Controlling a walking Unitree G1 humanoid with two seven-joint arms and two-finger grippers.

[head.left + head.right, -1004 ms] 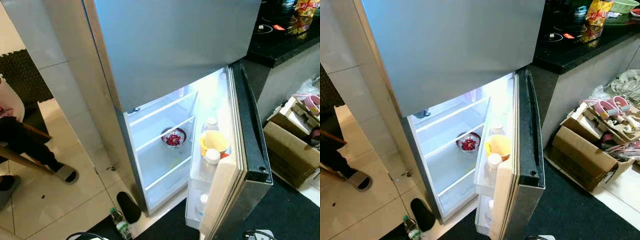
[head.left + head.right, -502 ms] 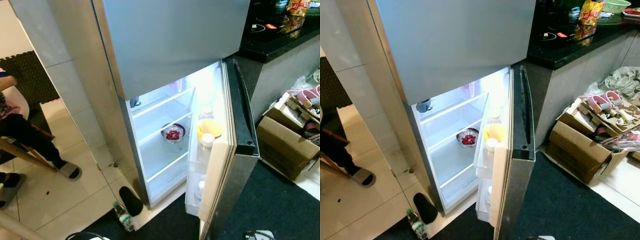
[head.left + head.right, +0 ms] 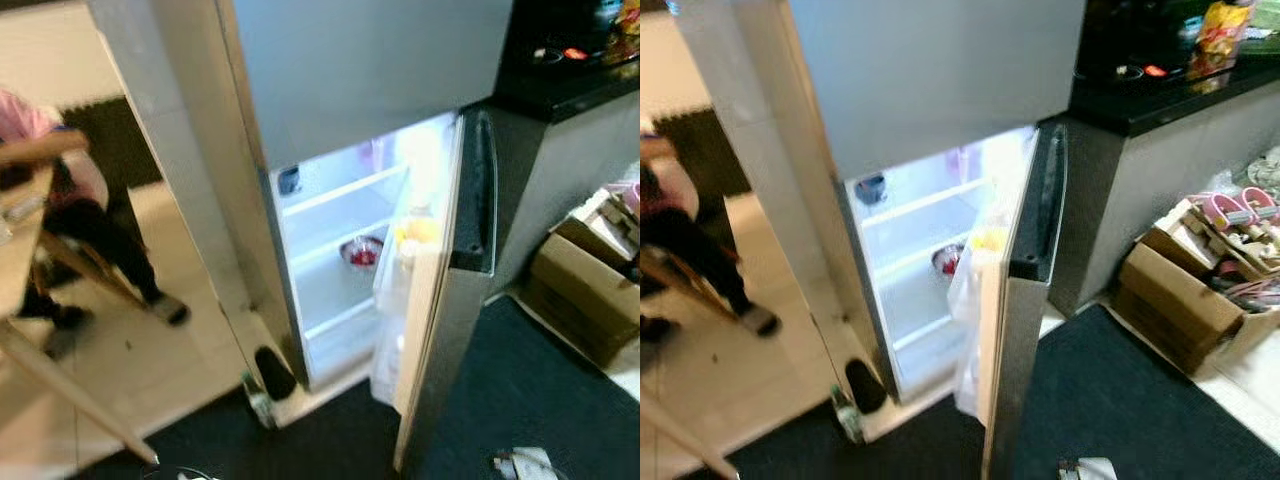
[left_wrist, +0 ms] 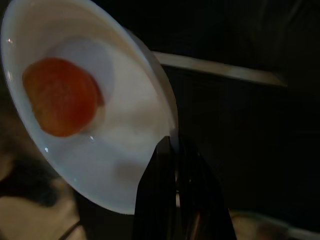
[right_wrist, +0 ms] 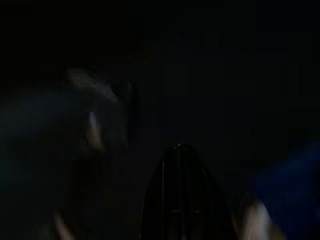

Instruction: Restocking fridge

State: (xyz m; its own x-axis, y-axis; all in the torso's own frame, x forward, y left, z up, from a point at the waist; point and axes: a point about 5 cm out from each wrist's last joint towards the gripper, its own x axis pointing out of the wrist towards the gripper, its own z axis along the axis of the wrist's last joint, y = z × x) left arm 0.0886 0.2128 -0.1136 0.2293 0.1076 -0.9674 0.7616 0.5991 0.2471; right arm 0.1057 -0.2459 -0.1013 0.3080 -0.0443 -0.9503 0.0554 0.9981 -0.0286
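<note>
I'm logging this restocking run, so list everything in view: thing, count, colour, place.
Fridge: one, grey, ahead, lower door open.
Bowl of red food: one, metal, bottom shelf.
Dark cup: one, top shelf.
Door bottles: white, count unclear, in door racks.
Yellow container: one, door rack.
Floor bottle: one, green label, by the fridge's base.
Cardboard box: one, brown, on floor to the right.
Countertop: black, right of fridge.
Person: one, seated at left.
White plate: one, carrying an orange item.
Left gripper: jaws shut on white plate's rim.
Right gripper: in darkness.
</note>
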